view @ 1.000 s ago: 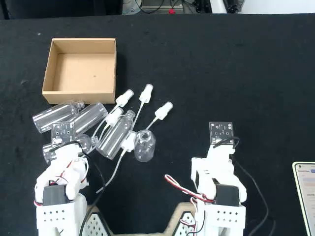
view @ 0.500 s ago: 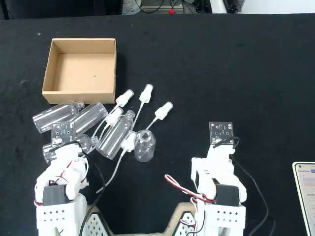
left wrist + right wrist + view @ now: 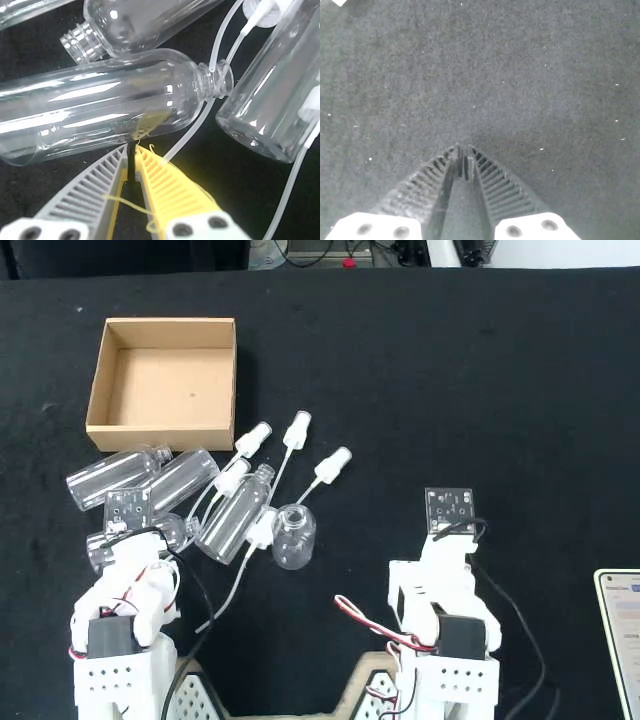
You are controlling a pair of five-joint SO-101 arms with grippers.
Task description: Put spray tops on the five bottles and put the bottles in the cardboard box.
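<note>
Zero motion over the last second: both arms, bottles and tops exactly as before.

High view gives the layout:
- Open-topped cardboard box at far left.
- Five clear bottles in a loose heap just in front of it, all outside it, necks uncapped.
- Five white spray tops with thin tubes scattered among and beside them, none screwed on.
- Both arms folded back at the near edge, wrists angled down at the black cloth table. Left arm over the heap's near end, right arm well apart from it.

Left wrist view adds close detail:
- Left gripper has one grey finger and one yellow, with ribbed inner faces. Tips pressed together on nothing.
- Tips right at the flank of a lying bottle; cannot tell if touching.
- Glossy transparent plastic, rounded shoulder, threaded neck.
- Translucent dip tube running under that neck.
- Flat base of another bottle close by.

Right wrist view: right gripper, same ribbed fingers, tips together and holding nothing, over bare fuzzy cloth.
</note>
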